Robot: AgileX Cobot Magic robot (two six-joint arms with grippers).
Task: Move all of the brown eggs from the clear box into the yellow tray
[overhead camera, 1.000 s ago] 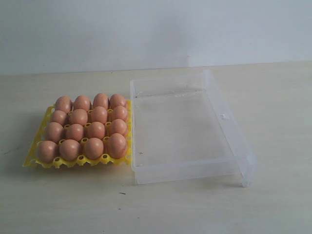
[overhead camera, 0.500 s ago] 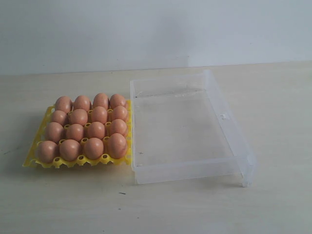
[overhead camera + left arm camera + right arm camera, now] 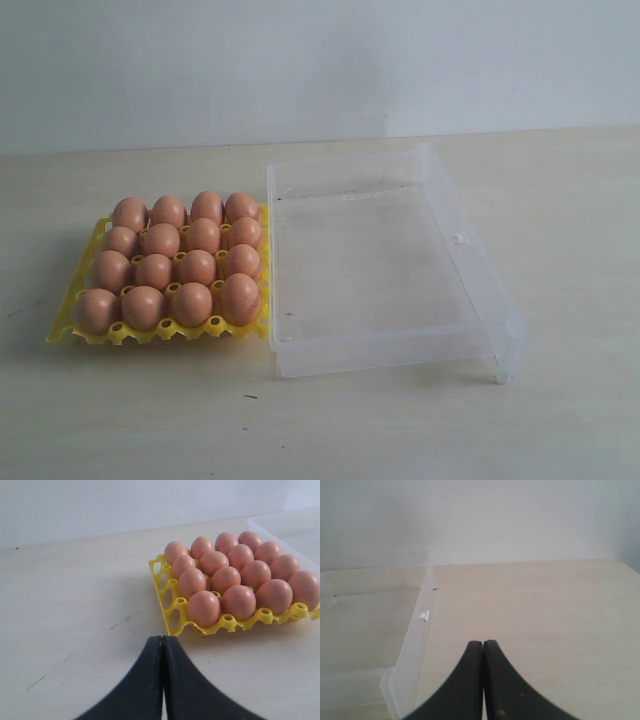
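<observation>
Several brown eggs (image 3: 180, 262) fill the cells of the yellow tray (image 3: 62, 328) on the left of the table; they show again in the left wrist view as brown eggs (image 3: 235, 570) in the yellow tray (image 3: 167, 605). The clear box (image 3: 495, 290) lies right of the tray with nothing inside. Its wall also appears in the right wrist view as the clear box (image 3: 417, 635). My left gripper (image 3: 162, 638) is shut and holds nothing, in the air well short of the tray. My right gripper (image 3: 483, 642) is shut and holds nothing, over bare table beside the box. Neither arm shows in the exterior view.
The pale wooden table (image 3: 560, 420) runs back to a plain white wall (image 3: 320, 60). Tray and box sit side by side, almost touching.
</observation>
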